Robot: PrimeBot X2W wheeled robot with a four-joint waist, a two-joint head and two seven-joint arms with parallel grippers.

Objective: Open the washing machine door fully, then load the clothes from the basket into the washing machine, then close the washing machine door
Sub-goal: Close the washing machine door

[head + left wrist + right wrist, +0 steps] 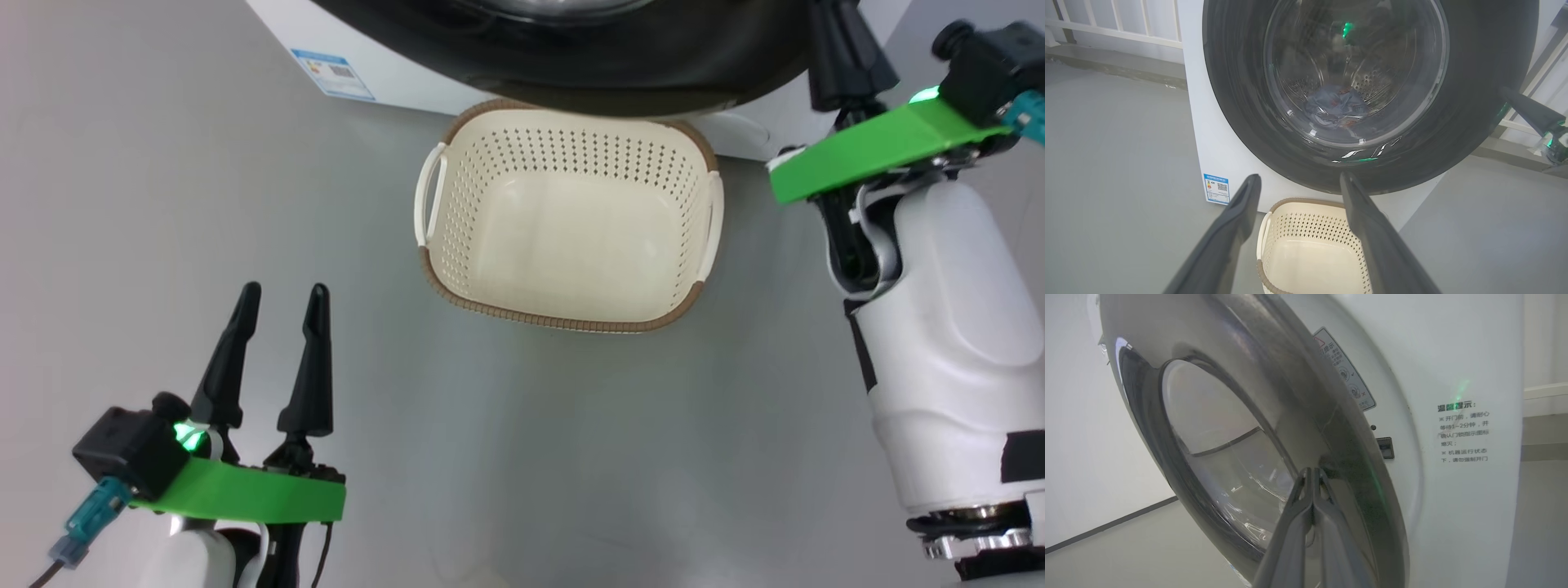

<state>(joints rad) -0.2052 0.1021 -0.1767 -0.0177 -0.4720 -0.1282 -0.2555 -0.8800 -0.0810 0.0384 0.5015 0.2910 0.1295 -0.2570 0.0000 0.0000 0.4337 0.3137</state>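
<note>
The washing machine door (1453,122) is swung almost flat against the white washing machine (1216,143), with a narrow gap at the latch side in the right wrist view. My right gripper (1312,470) is shut, its tips resting on the door's glossy black rim (1355,465). Through the glass I see the clothes (1335,108) lying low in the steel drum. The cream basket (571,147) sits on the floor below the door, nothing in it. My left gripper (282,298) hangs open at the lower left, short of the basket, holding nothing.
Grey floor spreads around the basket. A blue label sticker (333,73) marks the machine's lower front. My right forearm (947,327) rises at the right side. A white railing (1118,28) runs behind the machine on the left.
</note>
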